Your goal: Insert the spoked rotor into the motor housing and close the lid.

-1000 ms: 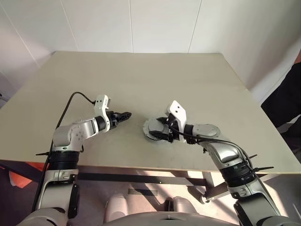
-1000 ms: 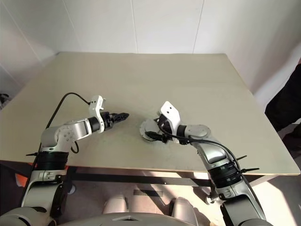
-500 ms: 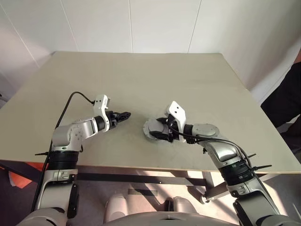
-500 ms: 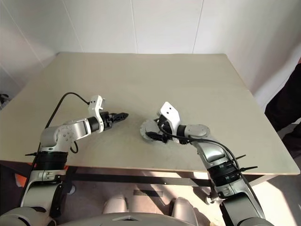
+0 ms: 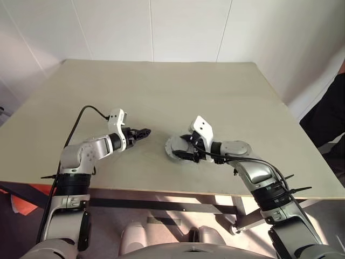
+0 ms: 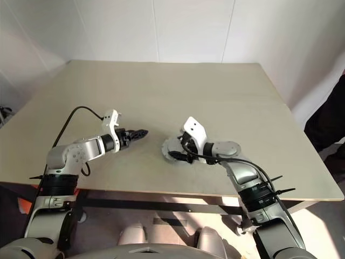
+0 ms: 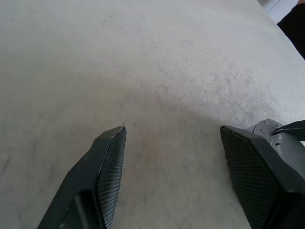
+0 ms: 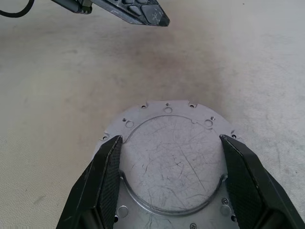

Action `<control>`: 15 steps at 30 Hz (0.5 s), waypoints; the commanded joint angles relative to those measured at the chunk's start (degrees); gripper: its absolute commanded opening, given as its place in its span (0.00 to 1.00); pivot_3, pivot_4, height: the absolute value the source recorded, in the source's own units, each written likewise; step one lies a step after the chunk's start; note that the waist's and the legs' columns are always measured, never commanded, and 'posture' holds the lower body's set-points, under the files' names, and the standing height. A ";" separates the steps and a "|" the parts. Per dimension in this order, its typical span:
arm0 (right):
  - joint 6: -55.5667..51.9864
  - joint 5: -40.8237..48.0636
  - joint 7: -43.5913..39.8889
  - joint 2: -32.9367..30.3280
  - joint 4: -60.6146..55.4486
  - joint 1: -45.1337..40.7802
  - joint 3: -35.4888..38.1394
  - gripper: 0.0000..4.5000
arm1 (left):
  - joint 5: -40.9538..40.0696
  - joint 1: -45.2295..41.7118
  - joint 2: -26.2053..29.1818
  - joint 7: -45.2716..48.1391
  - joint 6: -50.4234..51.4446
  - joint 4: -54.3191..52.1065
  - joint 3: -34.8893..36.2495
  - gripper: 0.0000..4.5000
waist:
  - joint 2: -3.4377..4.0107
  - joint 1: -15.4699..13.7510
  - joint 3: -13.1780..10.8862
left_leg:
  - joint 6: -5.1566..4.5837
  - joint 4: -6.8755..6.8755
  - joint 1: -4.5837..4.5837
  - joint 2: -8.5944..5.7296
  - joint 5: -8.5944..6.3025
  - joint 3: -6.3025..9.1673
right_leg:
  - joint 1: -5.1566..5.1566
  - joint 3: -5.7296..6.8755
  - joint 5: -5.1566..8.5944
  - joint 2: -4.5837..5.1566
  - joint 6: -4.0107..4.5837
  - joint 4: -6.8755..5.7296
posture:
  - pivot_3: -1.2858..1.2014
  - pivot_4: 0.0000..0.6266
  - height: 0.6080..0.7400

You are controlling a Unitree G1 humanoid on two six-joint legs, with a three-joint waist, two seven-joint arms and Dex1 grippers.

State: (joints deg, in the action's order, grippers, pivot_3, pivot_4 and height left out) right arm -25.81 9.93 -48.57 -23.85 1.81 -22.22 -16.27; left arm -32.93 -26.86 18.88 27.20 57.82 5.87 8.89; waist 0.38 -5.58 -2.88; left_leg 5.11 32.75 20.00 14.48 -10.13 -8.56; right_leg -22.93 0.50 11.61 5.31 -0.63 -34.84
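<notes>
On the left of the worktop [image 5: 161,86], the left pincer [image 5: 144,131] hangs just over bare surface, spread wide with nothing in it. Further right, near the front edge, the lid [image 8: 171,162] lies flat, plain scratched face up. The right pincer [image 8: 169,143] straddles it, spread apart, not gripping it.

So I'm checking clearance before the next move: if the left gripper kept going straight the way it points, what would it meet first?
Probably the bare table. The left gripper is open and angled downward, with tabletop between its fingers. The grey metal disc under the right gripper lies off to one side, though depth is hard to judge.
</notes>
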 commanded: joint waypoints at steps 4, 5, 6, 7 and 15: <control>-1.55 -2.37 -0.04 -2.73 2.44 1.41 -0.81 0.69 | -1.36 -0.67 -1.89 -0.27 0.75 -2.56 -0.19 0.74 | -0.02 -0.06 0.02 | -0.05 0.00 0.02 -0.03 -0.03 0.00 | 0.02 0.00 -0.01 0.03 0.01 0.04 | 0.52 0.00 1.00; -1.70 -2.43 0.17 -2.67 2.38 1.37 -0.77 0.69 | -1.34 -0.60 -2.03 -0.22 0.82 -2.62 -0.38 0.74 | -0.02 -0.06 0.02 | -0.05 -0.01 0.02 -0.03 -0.03 0.00 | 0.01 0.00 -0.01 0.03 0.01 0.04 | 0.52 0.00 1.00; -1.83 -2.51 0.44 -2.53 2.45 1.28 -0.76 0.69 | -1.42 -0.60 -2.26 -0.20 0.99 -2.71 -0.53 0.74 | -0.02 -0.06 0.02 | -0.05 -0.02 0.02 -0.03 -0.03 0.00 | 0.01 0.00 -0.01 0.03 0.01 0.04 | 0.52 0.00 1.00; -1.97 -2.59 0.83 -2.30 2.64 1.17 -0.70 0.69 | -1.51 -0.63 -2.46 -0.19 1.14 -2.80 -0.63 0.74 | -0.02 -0.06 0.02 | -0.05 -0.02 0.02 -0.03 -0.03 0.00 | 0.01 0.00 -0.01 0.03 0.01 0.04 | 0.52 0.00 1.00; -2.37 -3.02 3.01 -0.44 4.69 -0.30 -1.10 0.69 | -1.67 -0.46 -3.60 -0.31 2.09 -4.07 -1.22 0.74 | -0.02 0.09 0.02 | -0.03 -0.01 0.01 -0.04 -0.02 0.00 | 0.02 -0.01 0.22 0.03 -0.36 0.06 | 0.52 0.00 1.00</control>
State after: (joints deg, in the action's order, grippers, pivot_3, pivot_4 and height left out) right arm -25.71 9.90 -47.63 -23.74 2.84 -23.09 -16.77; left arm -33.82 -26.84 15.01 26.91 59.95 4.19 7.24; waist 0.36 -5.49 -2.86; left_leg 5.08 32.73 20.01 14.44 -10.14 -8.56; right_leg -22.92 0.49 11.84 5.33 -1.00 -34.78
